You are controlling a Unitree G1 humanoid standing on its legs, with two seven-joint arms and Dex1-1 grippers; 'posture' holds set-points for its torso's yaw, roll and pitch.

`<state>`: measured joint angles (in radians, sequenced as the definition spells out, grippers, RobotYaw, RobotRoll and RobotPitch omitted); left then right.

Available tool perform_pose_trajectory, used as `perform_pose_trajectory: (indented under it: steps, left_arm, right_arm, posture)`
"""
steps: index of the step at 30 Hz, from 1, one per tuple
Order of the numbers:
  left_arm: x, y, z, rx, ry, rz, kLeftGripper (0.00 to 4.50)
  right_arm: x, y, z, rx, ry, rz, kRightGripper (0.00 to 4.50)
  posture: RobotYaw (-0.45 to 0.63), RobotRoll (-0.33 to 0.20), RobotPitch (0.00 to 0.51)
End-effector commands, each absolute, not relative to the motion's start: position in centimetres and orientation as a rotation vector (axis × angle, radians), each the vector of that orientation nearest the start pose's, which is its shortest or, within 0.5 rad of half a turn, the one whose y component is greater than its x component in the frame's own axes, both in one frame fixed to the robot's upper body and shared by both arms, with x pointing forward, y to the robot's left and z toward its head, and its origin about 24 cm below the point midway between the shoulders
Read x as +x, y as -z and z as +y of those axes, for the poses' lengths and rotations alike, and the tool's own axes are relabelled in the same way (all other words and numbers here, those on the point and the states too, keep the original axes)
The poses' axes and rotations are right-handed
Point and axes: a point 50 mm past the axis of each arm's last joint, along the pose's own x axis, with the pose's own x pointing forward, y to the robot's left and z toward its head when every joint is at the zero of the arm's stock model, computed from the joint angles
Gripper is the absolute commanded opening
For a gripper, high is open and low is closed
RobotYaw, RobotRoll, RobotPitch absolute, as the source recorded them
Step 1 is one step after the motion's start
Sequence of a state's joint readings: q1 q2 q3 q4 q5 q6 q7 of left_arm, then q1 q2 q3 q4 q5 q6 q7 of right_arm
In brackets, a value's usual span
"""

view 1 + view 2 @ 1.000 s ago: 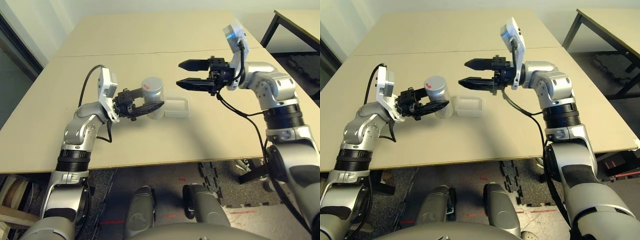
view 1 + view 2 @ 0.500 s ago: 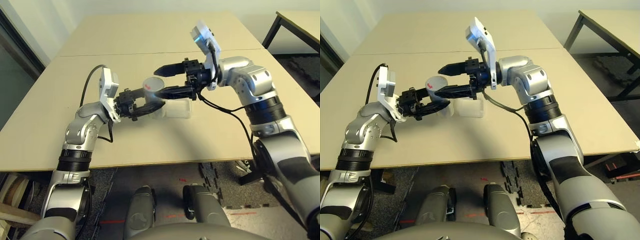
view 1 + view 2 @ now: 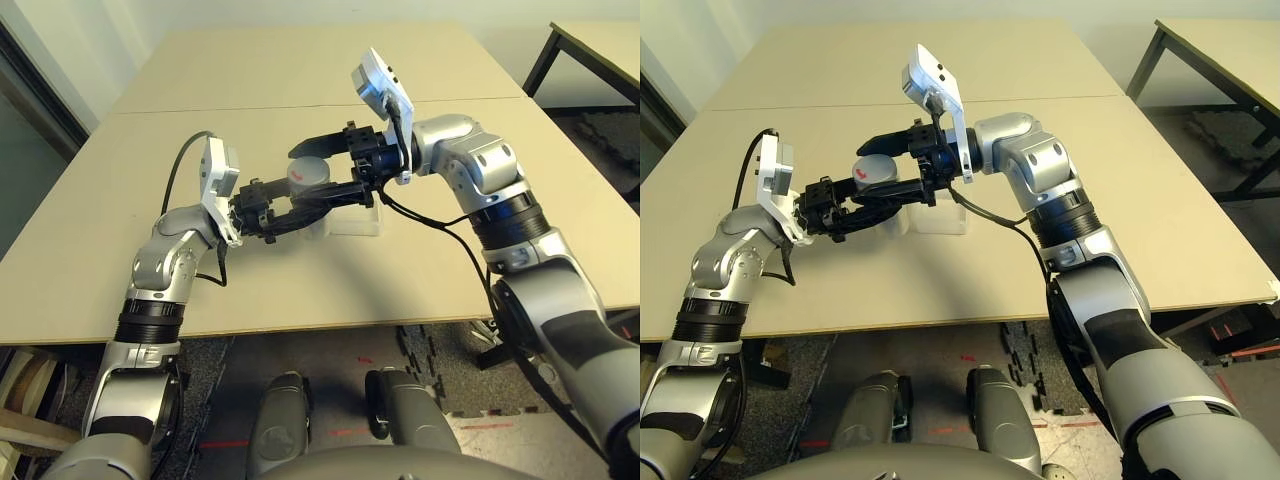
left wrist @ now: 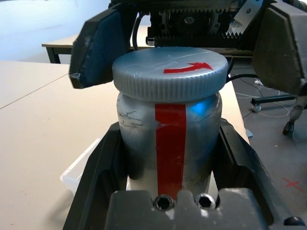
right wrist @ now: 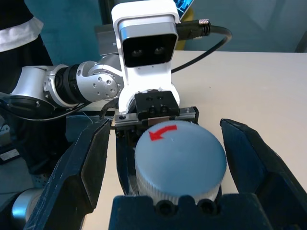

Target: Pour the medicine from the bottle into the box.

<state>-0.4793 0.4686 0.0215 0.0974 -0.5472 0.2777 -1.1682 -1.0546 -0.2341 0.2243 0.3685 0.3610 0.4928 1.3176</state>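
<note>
The left gripper [image 3: 300, 208] has the bottle [image 3: 309, 190] clamped by its body, one black finger pressed to each side, and holds it upright well above the table [image 3: 420, 260], near the middle of the work area. In the left wrist view the bottle's grey body with its red stripe [image 4: 170, 143] sits snug between the two fingers [image 4: 100, 177], and the ribbed grey cap [image 4: 170, 74], marked with a red arrow, is on the bottle.

The right gripper [image 3: 335, 167] has reached in from about three o'clock and straddles the cap. Its jaws stand wide apart, one finger on each side of the cap with a clear gap between them and the ribbed edge, so it has hold of nothing. The right wrist view looks down on the cap's top [image 5: 180, 160] with the two dark fingers [image 5: 81, 167] spread well clear to either side.

The box [image 3: 352, 220] lies flat on the table just beside the bottle, on its three o'clock side and partly under the right gripper. In the left wrist view a corner of it [image 4: 79, 170] shows past the left finger. I cannot make out any medicine, neither in the bottle nor in the box.
</note>
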Motion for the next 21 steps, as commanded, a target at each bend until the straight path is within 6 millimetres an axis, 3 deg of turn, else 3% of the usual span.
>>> perform_pose_trajectory:
  steps: [1,6,9,12,13,21]
  left_arm:
    - [29.67,-15.14,16.71,-0.005,1.272,-0.115,2.59]
    - [29.60,-15.02,16.71,-0.005,1.271,-0.109,2.59]
    - [29.59,-14.97,16.73,-0.006,1.269,-0.109,2.59]
    - [29.58,-14.95,16.74,-0.008,1.269,-0.109,2.59]
    - [29.58,-14.95,16.75,-0.009,1.269,-0.110,2.59]
    - [29.55,-14.71,16.89,-0.004,1.269,-0.101,2.59]
  right_arm:
    - [33.10,-23.26,-3.44,-0.215,-1.702,-0.005,4.50]
    - [33.10,-23.16,-3.13,-0.212,-1.715,0.003,4.50]
    - [33.17,-23.06,-3.12,-0.210,-1.713,0.009,3.91]
    - [33.23,-22.89,-3.20,-0.212,-1.712,0.015,2.77]
    - [33.24,-22.85,-3.20,-0.211,-1.712,0.017,2.59]
    - [33.33,-22.88,-3.16,-0.199,-1.706,0.014,2.59]
  posture:
    - [0.00,0.000,0.072]
    - [0.00,0.000,0.072]
    - [0.00,0.000,0.073]
    - [0.00,0.000,0.074]
    - [0.00,0.000,0.074]
    - [0.00,0.000,0.074]
